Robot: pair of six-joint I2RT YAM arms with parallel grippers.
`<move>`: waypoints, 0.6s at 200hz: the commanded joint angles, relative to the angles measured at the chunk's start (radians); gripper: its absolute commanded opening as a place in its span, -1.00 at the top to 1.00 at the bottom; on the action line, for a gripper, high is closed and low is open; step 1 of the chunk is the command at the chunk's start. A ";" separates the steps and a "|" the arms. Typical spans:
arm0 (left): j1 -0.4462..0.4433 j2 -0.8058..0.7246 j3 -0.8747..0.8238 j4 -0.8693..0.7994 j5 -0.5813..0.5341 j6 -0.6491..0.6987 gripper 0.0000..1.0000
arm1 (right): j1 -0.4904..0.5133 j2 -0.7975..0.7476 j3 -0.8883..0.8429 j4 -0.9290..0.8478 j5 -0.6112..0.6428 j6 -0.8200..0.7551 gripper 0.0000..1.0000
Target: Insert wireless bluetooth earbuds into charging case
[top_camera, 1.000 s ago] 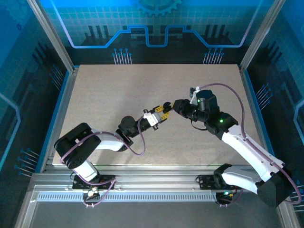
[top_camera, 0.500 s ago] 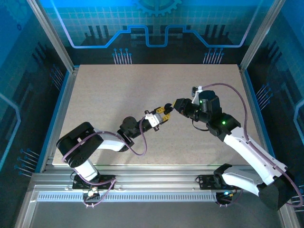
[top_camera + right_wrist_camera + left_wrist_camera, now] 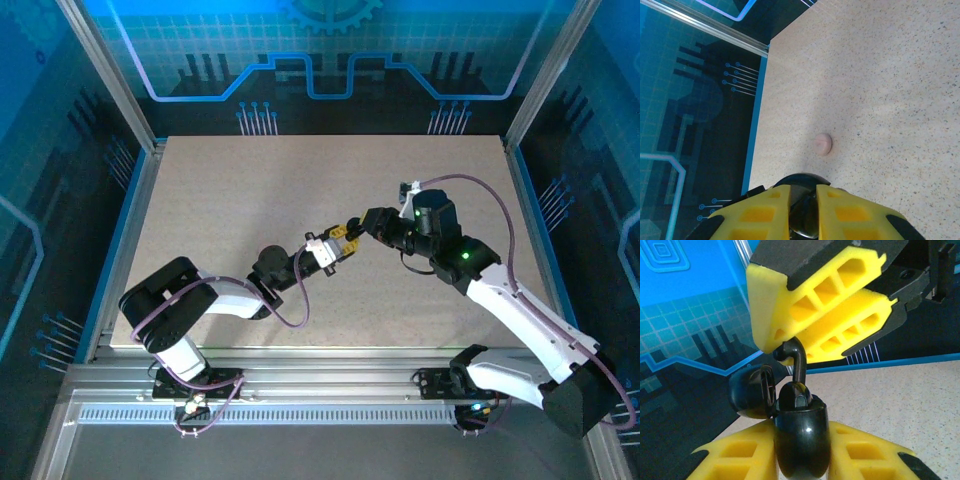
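Above mid-table, the left fingers (image 3: 740,460) are clamped narrow on one glossy black charging case (image 3: 801,437), its lid (image 3: 751,392) hinged open. The right fingers (image 3: 825,295) pinch one black earbud (image 3: 797,360), whose lower end meets the case mouth. One small pale pink rounded piece (image 3: 823,144) lies on the table (image 3: 880,75).

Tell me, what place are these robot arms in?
Probably a robot lab cell: a left arm and a right arm bolted at a speckled table's edge, inside an aluminium frame with blue circuit-pattern walls.
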 commanded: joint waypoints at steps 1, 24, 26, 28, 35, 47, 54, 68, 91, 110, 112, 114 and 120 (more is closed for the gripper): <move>-0.009 -0.008 0.035 0.030 -0.007 0.014 0.49 | 0.017 0.002 -0.003 0.027 0.006 0.003 0.63; -0.009 -0.007 0.041 0.029 -0.013 0.011 0.48 | 0.018 0.005 -0.009 0.025 0.003 0.004 0.63; -0.009 -0.006 0.041 0.029 -0.014 0.011 0.48 | 0.018 0.006 -0.008 0.023 0.003 0.005 0.63; -0.008 -0.006 0.041 0.029 -0.015 0.011 0.48 | 0.018 0.006 -0.008 0.022 0.003 0.005 0.63; -0.008 -0.007 0.041 0.029 -0.016 0.011 0.48 | 0.020 0.009 -0.009 0.019 0.002 0.005 0.63; -0.009 -0.006 0.042 0.029 -0.020 0.011 0.48 | 0.023 0.014 -0.007 0.011 -0.003 0.006 0.63; -0.009 -0.006 0.044 0.030 -0.024 0.011 0.48 | 0.026 0.015 -0.008 0.008 -0.004 0.006 0.63; -0.009 -0.006 0.043 0.029 -0.027 0.013 0.47 | 0.026 0.015 -0.007 -0.002 -0.004 0.007 0.63; -0.009 -0.003 0.041 0.029 -0.027 0.016 0.47 | 0.031 0.012 0.005 -0.038 0.009 -0.002 0.63; -0.010 -0.002 0.041 0.029 -0.026 0.019 0.47 | 0.037 0.012 0.021 -0.077 0.036 -0.017 0.63; -0.010 -0.002 0.041 0.030 -0.025 0.019 0.47 | 0.038 0.013 0.023 -0.080 0.039 -0.018 0.63; -0.010 -0.002 0.042 0.029 -0.025 0.019 0.47 | 0.038 0.014 0.025 -0.083 0.042 -0.018 0.63; -0.010 -0.002 0.042 0.029 -0.024 0.019 0.47 | 0.041 0.015 0.028 -0.089 0.047 -0.021 0.63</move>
